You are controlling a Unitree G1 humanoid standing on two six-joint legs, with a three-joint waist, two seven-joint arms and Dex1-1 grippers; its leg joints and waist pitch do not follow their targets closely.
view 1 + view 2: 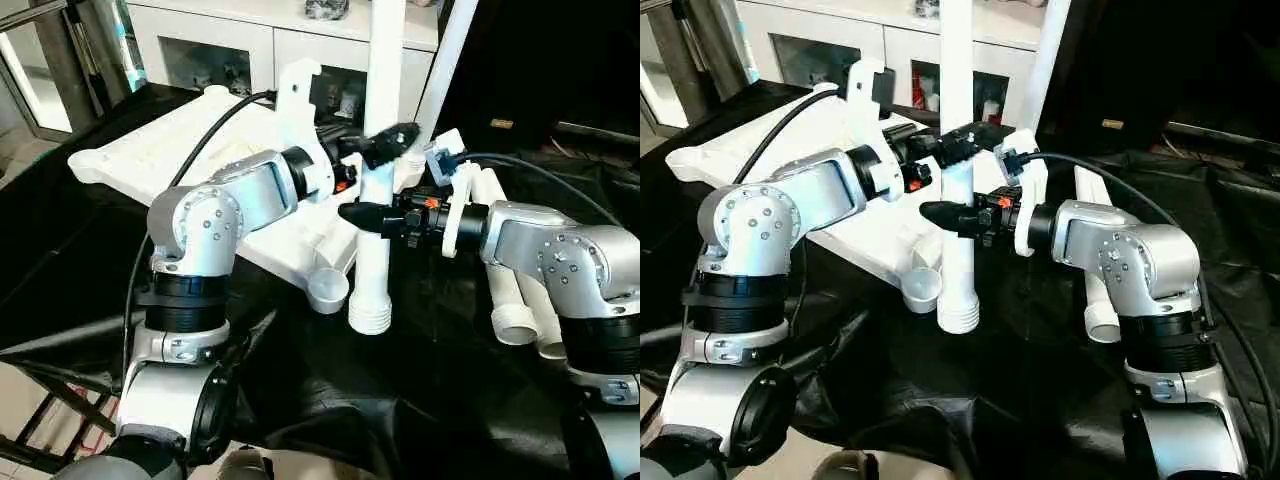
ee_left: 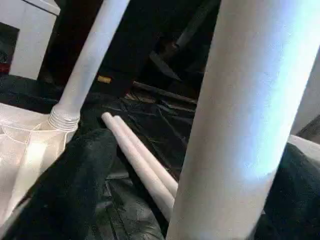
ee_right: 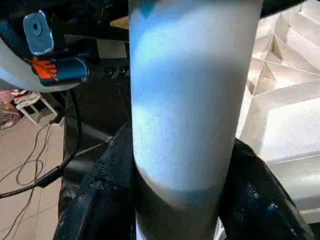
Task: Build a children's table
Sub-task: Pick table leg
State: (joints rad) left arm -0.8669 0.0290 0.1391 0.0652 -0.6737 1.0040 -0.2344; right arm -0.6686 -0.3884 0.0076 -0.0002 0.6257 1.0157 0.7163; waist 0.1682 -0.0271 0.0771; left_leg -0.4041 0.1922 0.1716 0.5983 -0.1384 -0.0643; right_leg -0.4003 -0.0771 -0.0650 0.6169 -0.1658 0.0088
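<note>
The white tabletop (image 1: 180,140) lies underside up on the black-draped work table. One white leg (image 1: 445,60) stands in its far corner socket. A second leg (image 1: 370,265) is upright with its threaded end (image 1: 369,318) hanging low beside the near corner socket (image 1: 328,290), not in it. My right gripper (image 1: 372,215) is shut on this leg at mid height, fingers pressed to both sides. Just above it, my left gripper (image 1: 385,140) straddles the same leg, open, with a gap showing beside the tube in the left wrist view. Two more legs (image 1: 515,290) lie on the cloth under my right arm.
A white cabinet (image 1: 300,40) stands behind the table. The black cloth (image 1: 400,400) falls over the near table edge, with tiled floor (image 1: 20,400) at the lower left. Black cables (image 1: 215,130) run from both wrists across the tabletop and cloth.
</note>
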